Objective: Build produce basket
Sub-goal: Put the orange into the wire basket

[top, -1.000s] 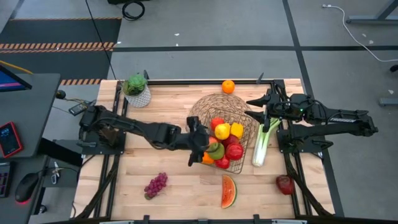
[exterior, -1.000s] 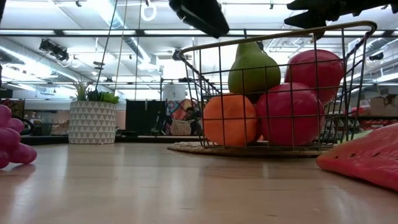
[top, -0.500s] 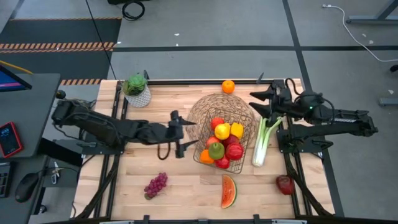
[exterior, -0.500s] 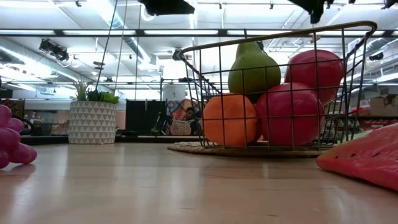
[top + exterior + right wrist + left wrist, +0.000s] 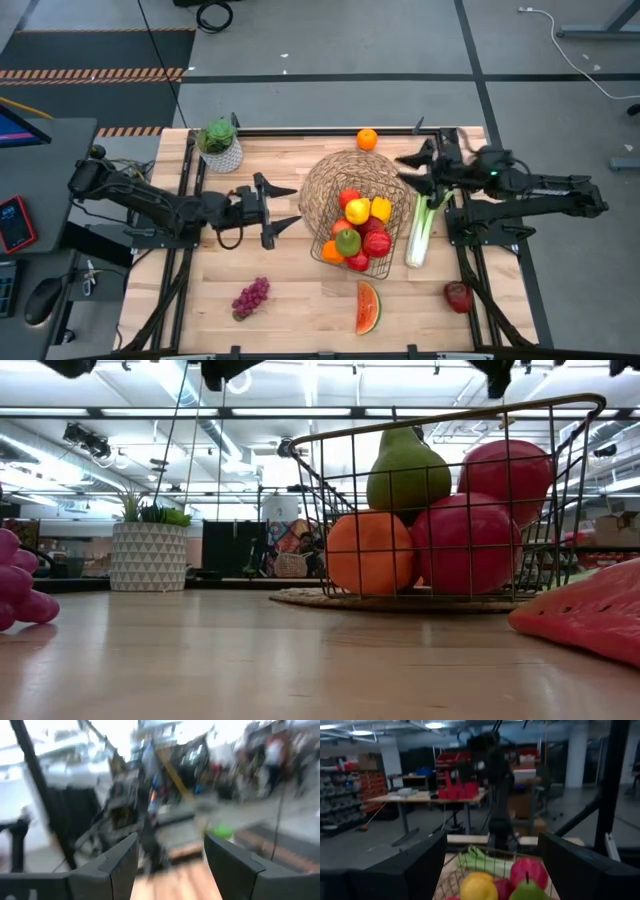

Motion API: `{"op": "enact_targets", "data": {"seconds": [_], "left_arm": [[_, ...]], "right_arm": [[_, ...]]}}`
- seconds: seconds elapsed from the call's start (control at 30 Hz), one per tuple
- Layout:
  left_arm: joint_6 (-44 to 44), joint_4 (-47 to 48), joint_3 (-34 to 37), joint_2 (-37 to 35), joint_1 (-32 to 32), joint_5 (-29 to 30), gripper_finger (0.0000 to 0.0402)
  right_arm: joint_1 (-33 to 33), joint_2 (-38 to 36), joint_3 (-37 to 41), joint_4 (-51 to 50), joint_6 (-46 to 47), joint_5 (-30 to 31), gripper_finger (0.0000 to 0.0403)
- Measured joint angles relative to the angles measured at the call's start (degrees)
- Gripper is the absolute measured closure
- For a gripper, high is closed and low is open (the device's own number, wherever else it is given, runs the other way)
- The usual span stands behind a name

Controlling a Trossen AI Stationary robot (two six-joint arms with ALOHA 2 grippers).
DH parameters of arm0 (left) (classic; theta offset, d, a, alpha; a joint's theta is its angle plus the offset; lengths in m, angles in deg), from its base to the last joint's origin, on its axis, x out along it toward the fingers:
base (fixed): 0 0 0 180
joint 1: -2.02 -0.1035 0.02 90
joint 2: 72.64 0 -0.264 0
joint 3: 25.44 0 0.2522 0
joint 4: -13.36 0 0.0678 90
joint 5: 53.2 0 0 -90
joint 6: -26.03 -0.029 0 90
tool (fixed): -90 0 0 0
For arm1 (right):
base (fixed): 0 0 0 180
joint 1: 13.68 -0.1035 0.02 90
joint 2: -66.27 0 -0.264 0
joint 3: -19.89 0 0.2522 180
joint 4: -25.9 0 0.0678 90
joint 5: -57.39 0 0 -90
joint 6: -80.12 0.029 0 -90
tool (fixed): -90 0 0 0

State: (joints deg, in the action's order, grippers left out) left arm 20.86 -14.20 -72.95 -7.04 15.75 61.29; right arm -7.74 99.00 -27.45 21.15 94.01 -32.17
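On the wooden table (image 5: 290, 290), right of centre, sits the wire basket (image 5: 352, 205) on a round woven mat, holding red apples (image 5: 377, 243), a green pear (image 5: 347, 240), an orange and yellow pieces. Left of it hangs the left gripper (image 5: 284, 209), fingers spread apart and empty, pointing at the basket. At the far right the right gripper (image 5: 411, 172) hovers by the basket's far rim, its fingers partly open on nothing. Just right of the basket lies the celery stalk (image 5: 424, 229). Near the front edge rest the watermelon slice (image 5: 368, 307), the purple grapes (image 5: 250, 297) and a lone apple (image 5: 458, 296). A loose orange (image 5: 367, 139) lies by the far edge.
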Motion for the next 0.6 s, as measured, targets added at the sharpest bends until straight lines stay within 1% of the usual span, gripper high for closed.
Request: {"op": "enact_targets", "data": {"seconds": [0.1, 0.2, 0.27, 0.33, 0.4, 0.47, 0.53, 0.6], "left_arm": [[-0.45, -3.20, 0.80, -0.76, 0.04, -1.19, 0.0084], [-1.67, -2.33, 0.92, -2.36, 0.64, -1.20, 0.0084], [-2.81, -2.25, 1.03, -3.84, 1.40, -0.85, 0.0084], [-4.61, -1.70, 1.69, -6.32, 2.56, 0.81, 0.0084], [-5.98, -1.63, 3.09, -8.87, 3.50, 3.30, 0.0084], [-6.25, -1.35, 5.12, -11.67, 3.80, 5.42, 0.0084], [-5.97, -1.50, 7.17, -14.26, 3.60, 5.98, 0.0084], [-5.35, -1.34, 9.05, -16.63, 3.18, 6.18, 0.0084]], "right_arm": [[-0.48, 3.13, 0.08, -1.47, 1.38, -4.95, 0.0172], [-0.68, 6.36, -0.90, -1.50, 1.12, -9.13, 0.0172], [-0.68, 8.59, -2.48, -3.94, 1.04, -10.41, 0.0172], [-0.68, 11.01, -5.19, -8.42, -0.40, -10.23, 0.0172], [-0.63, 13.22, -8.37, -13.86, -2.50, -6.51, 0.0172], [-0.13, 15.85, -11.37, -18.68, -2.59, 0.84, 0.0172], [1.30, 18.78, -14.23, -23.39, -2.03, 7.32, 0.0172], [3.27, 21.85, -17.47, -26.87, -2.87, 9.39, 0.0172]]}}
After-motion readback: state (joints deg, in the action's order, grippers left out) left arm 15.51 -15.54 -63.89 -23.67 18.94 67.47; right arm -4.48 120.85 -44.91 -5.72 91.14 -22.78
